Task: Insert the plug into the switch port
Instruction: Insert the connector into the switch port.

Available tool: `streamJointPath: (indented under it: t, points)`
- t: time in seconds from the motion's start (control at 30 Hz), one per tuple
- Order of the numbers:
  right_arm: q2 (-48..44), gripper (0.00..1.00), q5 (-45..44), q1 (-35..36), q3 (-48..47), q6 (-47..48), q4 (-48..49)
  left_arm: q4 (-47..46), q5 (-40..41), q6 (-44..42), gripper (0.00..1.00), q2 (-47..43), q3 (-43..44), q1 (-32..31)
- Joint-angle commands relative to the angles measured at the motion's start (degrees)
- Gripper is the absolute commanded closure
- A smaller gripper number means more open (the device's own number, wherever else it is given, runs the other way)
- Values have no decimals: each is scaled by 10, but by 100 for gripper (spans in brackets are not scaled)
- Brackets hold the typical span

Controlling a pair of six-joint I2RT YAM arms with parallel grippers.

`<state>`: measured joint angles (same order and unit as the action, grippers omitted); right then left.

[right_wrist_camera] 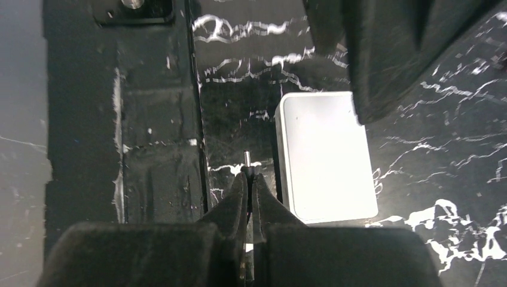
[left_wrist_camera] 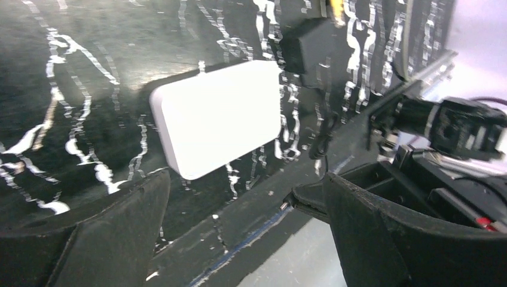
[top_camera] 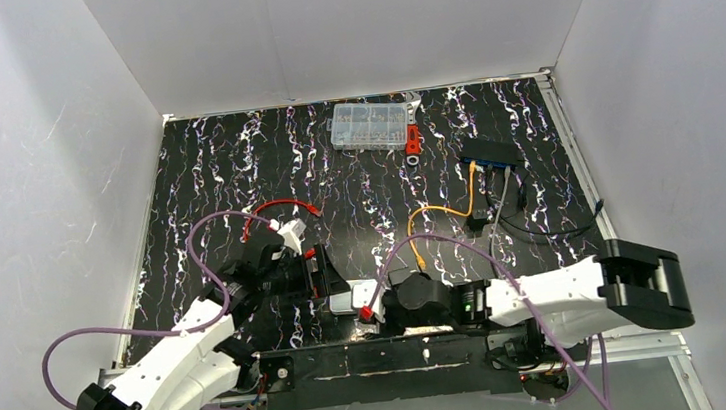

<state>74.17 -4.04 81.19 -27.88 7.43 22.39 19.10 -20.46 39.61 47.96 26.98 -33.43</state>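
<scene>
Top external, looking down on the plug (top_camera: 422,260), loose at the end of an orange cable (top_camera: 435,210) on the bench (top_camera: 234,157), toward the near edge and right of middle, gripped by nothing. Well apart from the switch (top_camera: 490,154) near the far right corner, set with its blue port face turned toward the near edge, presumably to take a plug pushed straight in from that side; appears to have the cable's other end plugged in there already. Right wrist, showing the right gripper (right_wrist_camera: 250,177) low over the near edge just beside a white box (right_wrist_camera: 326,158), fingers pressed together with a small grey stub (right_wrist_camera: 247,159) at the tips; cannot tell its nature, or whether pinched. Left wrist, showing the left gripper (left_wrist_camera: 230,188) with fingers spread wide and nothing between, aimed at the same box, probably held ready to steady or receive. No grasp on the plug yet, so judged early in the task.
</scene>
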Motion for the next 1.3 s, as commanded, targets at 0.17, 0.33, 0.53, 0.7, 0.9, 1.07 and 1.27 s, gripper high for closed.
streamJointPath:
  t: [0.17, 0.33, 0.53, 0.7, 0.9, 1.07, 1.27]
  points:
    - [-125, 99, 19, 4, 23, 18, -27, -73, -186, 20, 1, -34, -7, 3]
    - [-175, 99, 11, 4, 38, 23, -30, -91, -242, 34, 0, -47, -6, 3]
    - [-194, 99, -11, 3, 47, 31, -16, -104, -287, 48, 24, -42, -4, 3]
    - [-188, 99, -24, 3, 38, 31, -11, -104, -299, 54, 41, -36, -7, 3]
    - [-180, 99, -35, 3, 23, 35, -1, -102, -303, 54, 49, -30, -9, 3]
    - [-172, 99, -40, 3, 8, 40, 9, -101, -304, 51, 49, -25, -9, 3]
    - [-160, 99, -37, 2, -9, 44, 25, -102, -299, 49, 50, -21, -11, 3]
